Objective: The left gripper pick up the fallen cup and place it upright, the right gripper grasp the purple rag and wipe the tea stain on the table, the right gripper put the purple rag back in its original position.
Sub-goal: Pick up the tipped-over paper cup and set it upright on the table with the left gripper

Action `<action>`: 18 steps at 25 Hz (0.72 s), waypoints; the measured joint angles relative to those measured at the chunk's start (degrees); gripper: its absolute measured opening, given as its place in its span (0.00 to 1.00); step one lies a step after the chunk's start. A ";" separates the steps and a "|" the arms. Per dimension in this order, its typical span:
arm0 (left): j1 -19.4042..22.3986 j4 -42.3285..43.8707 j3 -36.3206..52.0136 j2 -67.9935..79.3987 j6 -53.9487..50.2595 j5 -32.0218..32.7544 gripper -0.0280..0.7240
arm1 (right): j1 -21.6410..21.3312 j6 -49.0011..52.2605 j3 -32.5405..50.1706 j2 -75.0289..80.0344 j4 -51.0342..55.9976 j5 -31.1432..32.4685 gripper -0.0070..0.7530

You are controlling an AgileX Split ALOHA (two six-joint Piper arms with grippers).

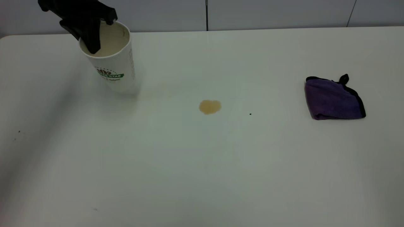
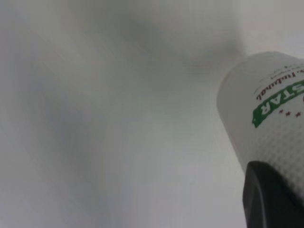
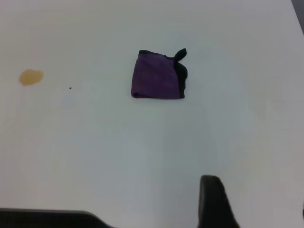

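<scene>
The white cup (image 1: 115,67) with its green banner logo is at the table's (image 1: 202,164) far left, mouth up and slightly tilted. My left gripper (image 1: 94,37) is shut on its rim, one black finger inside the stained mouth. In the left wrist view a finger (image 2: 270,202) presses the cup's (image 2: 266,123) outer wall. I cannot tell whether its base touches the table. The light-brown tea stain (image 1: 210,107) lies mid-table. The purple rag (image 1: 333,99) lies folded at the right. My right gripper (image 3: 259,204) hovers open, well short of the rag (image 3: 156,76), with nothing between its fingers.
A faint pale-brown smear (image 1: 159,90) runs on the table between the cup and the stain. A tiny dark speck (image 1: 250,114) sits right of the stain. A grey wall with a dark vertical seam (image 1: 206,14) stands behind the table's far edge.
</scene>
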 joint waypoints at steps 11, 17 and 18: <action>1.80 -6.48 0.00 5.03 7.01 -1.85 0.00 | 0.00 0.00 0.00 0.00 0.00 0.00 0.63; 1.80 -7.06 0.00 7.22 7.06 -2.77 0.00 | 0.00 0.00 0.00 0.00 0.00 0.00 0.63; 1.80 -7.21 0.00 7.40 7.06 -2.99 0.00 | 0.00 0.00 0.00 0.00 0.00 0.00 0.63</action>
